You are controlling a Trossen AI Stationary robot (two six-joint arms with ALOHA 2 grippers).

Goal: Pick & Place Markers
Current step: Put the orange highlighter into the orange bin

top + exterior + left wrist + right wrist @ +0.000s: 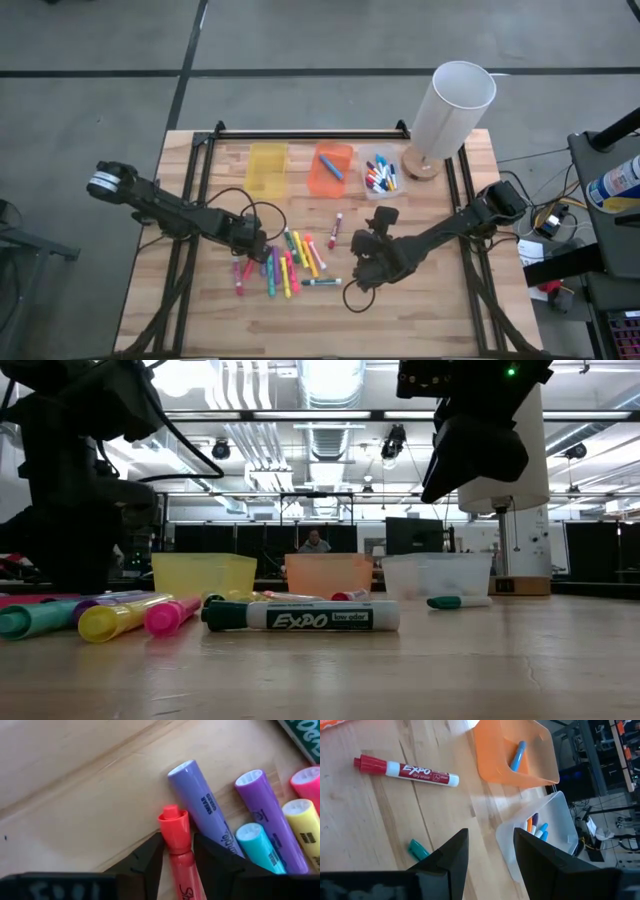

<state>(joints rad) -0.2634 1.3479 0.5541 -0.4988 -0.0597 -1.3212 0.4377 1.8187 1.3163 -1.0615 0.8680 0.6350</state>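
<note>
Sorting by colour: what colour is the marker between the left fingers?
Red marker; the left wrist view shows it best.

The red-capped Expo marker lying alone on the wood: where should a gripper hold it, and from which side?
Grip the red-capped Expo marker at mid-barrel, on its white labelled part, coming straight down with fingers across its length. It lies flat with bare table on both long sides. The open right gripper looks nearest.

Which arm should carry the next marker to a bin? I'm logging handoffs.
Left. The left gripper already has its jaws around a red marker in the pile; the right gripper hangs open and empty above the table.
</note>
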